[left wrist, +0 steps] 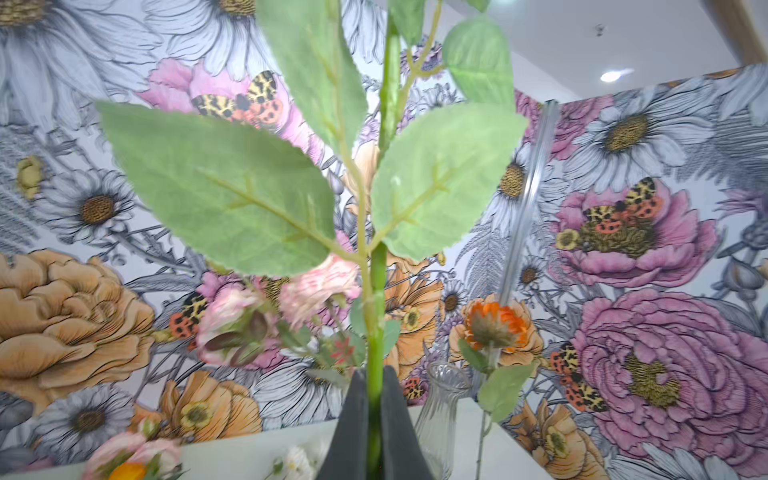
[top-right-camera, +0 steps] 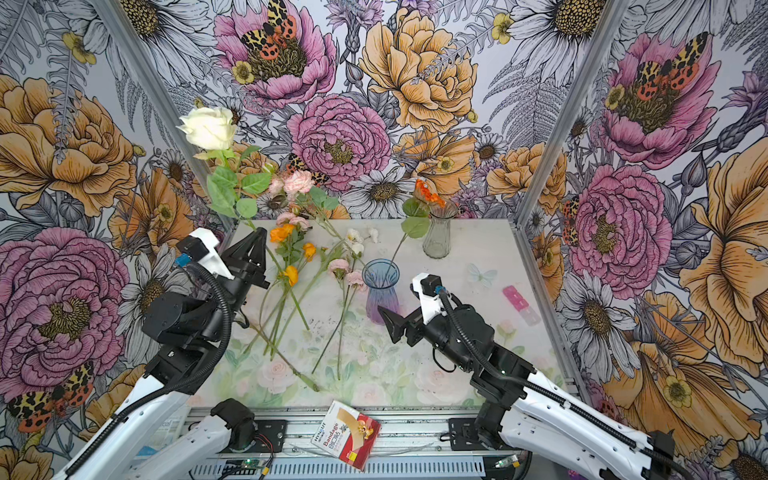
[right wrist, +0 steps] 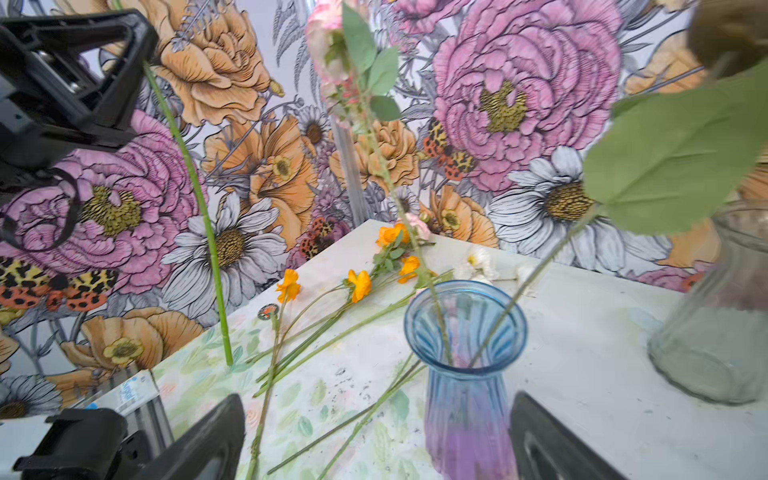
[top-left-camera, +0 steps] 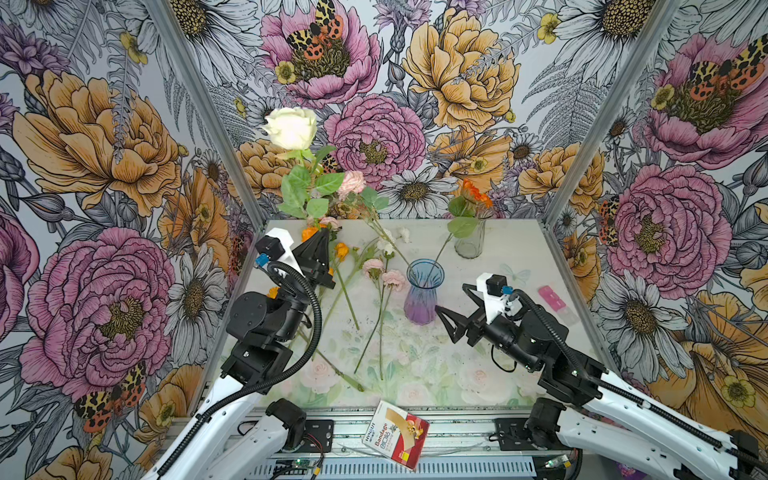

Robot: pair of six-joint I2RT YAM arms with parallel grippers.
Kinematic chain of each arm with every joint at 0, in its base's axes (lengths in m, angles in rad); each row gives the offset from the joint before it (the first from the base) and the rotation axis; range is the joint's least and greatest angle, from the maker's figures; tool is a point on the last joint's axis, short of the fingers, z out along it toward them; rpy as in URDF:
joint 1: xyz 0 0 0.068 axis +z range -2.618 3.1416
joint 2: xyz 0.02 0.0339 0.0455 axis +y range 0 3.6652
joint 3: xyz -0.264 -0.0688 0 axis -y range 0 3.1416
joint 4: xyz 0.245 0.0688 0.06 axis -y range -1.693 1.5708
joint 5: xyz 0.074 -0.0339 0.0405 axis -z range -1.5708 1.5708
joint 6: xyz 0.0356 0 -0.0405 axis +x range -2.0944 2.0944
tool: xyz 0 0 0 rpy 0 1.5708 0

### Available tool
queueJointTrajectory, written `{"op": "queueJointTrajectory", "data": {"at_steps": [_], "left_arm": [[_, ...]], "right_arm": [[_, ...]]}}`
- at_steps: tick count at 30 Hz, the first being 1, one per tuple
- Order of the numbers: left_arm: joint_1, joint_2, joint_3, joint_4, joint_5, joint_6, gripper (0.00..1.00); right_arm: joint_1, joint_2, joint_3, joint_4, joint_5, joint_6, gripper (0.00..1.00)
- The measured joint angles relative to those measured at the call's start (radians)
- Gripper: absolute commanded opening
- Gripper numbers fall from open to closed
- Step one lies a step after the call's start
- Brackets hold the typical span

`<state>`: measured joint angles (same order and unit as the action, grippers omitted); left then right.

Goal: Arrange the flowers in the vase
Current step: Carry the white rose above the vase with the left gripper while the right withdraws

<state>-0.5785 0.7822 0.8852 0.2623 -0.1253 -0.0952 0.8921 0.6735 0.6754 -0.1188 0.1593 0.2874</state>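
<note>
Two stems already stand in the blue-and-purple vase (top-left-camera: 422, 299) near the middle of the table (top-left-camera: 519, 257). One is a pink bloom (top-left-camera: 351, 183) leaning toward the upper left. The other is an orange bloom (top-left-camera: 473, 193) leaning back over the clear glass vase (top-left-camera: 469, 245) behind it. Most of the flowers lie loose on the table to the left of the blue vase: pink heads (top-left-camera: 384, 274), orange heads (top-right-camera: 291, 274) and a few small white ones (top-left-camera: 388, 243), with their stems crossing.

The left fingers (top-left-camera: 320, 245) are pinched tight on the green stem of a white rose (top-left-camera: 291, 126). They hold it nearly upright at centre left in both top views, with the bloom high against the back wall. In the right wrist view the cut end hangs low by the table's edge. I cannot tell whether it touches.

The right fingers (top-left-camera: 453, 318) are spread wide with nothing in them. They are raised higher than the blue vase, to the right of it, and I cannot make out any contact.

To my eye the rose is the stem in hand, lifted but not yet over the vase. Next it needs to rise until its cut end clears the rim. Then it must travel right, over the mouth, and go down between the two stems already there. The heavy head may tip the vase, so the open right fingers could well steady it.
</note>
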Motion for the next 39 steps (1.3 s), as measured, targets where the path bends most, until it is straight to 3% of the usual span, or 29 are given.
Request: {"op": "queueJointTrajectory", "data": {"at_steps": [8, 17, 30, 39], "left_arm": [[-0.235, 0.378, 0.166, 0.376, -0.064, 0.192, 0.0], [-0.269, 0.662, 0.321, 0.593, -0.156, 0.266, 0.0], [-0.257, 0.789, 0.362, 0.639, -0.159, 0.268, 0.0], [-0.257, 0.751, 0.213, 0.632, -0.167, 0.217, 0.0]], "right_arm": [[-0.026, -0.105, -0.072, -0.096, 0.044, 0.023, 1.0], [-0.03, -0.077, -0.079, -0.117, 0.04, 0.026, 0.99], [-0.03, -0.147, -0.105, -0.117, 0.035, 0.031, 0.99], [-0.031, -0.144, -0.117, -0.121, 0.036, 0.034, 0.99]]}}
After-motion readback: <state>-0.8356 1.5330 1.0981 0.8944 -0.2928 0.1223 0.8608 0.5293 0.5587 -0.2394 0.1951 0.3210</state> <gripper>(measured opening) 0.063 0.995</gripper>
